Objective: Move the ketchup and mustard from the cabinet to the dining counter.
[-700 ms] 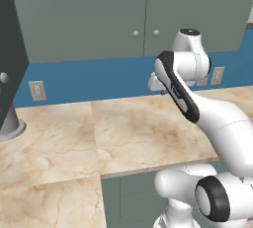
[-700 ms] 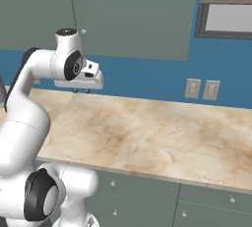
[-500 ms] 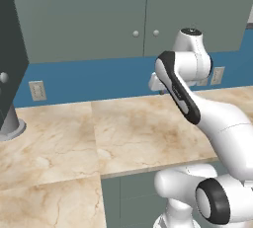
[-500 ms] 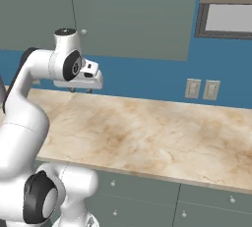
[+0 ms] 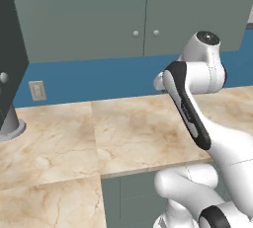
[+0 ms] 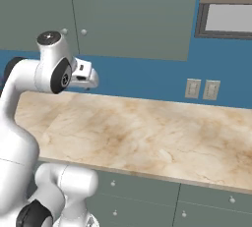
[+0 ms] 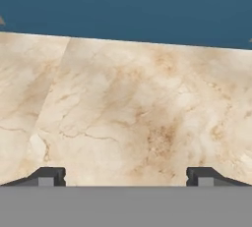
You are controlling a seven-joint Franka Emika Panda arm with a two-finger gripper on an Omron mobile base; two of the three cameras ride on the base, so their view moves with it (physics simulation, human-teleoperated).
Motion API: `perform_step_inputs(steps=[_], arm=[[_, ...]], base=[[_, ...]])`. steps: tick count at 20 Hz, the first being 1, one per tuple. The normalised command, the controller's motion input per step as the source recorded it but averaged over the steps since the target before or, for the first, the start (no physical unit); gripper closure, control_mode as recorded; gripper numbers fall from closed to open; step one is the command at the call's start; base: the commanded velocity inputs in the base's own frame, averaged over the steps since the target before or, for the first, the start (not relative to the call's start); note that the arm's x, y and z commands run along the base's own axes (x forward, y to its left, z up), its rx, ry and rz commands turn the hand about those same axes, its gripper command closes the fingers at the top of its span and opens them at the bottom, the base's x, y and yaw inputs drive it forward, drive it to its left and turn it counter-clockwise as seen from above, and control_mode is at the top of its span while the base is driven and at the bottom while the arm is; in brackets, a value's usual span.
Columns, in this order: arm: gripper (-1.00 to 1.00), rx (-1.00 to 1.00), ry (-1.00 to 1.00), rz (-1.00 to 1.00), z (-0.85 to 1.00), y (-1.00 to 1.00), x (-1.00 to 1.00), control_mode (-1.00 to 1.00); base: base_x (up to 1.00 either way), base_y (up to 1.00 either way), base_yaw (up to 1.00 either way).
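Cabinet [image 5: 143,17] doors are both shut, knobs side by side above the blue wall, so ketchup and mustard, judged to be inside, cannot be seen. Below, the marble table [image 5: 133,133] lies bare under the arm. To the right, the claw [image 7: 126,176] hangs over that table with its tips set wide apart, holding nothing. By my reckoning nothing is done yet: a door must be opened, and both bottles carried to the dining counter.

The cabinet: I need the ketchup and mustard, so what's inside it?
Nothing inside shows: both doors of the cabinet are closed, hiding its contents. Visible are its flat grey-green fronts and two round knobs.
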Motion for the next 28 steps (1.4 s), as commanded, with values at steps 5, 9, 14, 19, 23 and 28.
perform_step_inputs(steps=[5,9,14,19,23,28], arm=[[-1.00,0.01,-0.09,0.00,0.74,0.00,-0.20,-1.00],[-1.00,0.00,-0.04,0.00,0.71,0.00,-0.08,-1.00],[-1.00,0.00,0.00,0.00,0.60,0.06,0.00,-1.00],[-1.00,0.00,0.00,0.00,0.45,0.16,0.07,-1.00],[-1.00,0.00,-0.01,0.00,0.38,0.06,0.09,-1.00],[-1.00,0.00,-0.01,0.00,0.26,0.00,0.29,-1.00]], base=[[0.00,0.00,0.00],[0.00,0.00,0.00],[0.00,0.00,0.00],[0.00,0.00,0.00],[0.00,0.00,0.00],[0.00,0.00,0.00]])
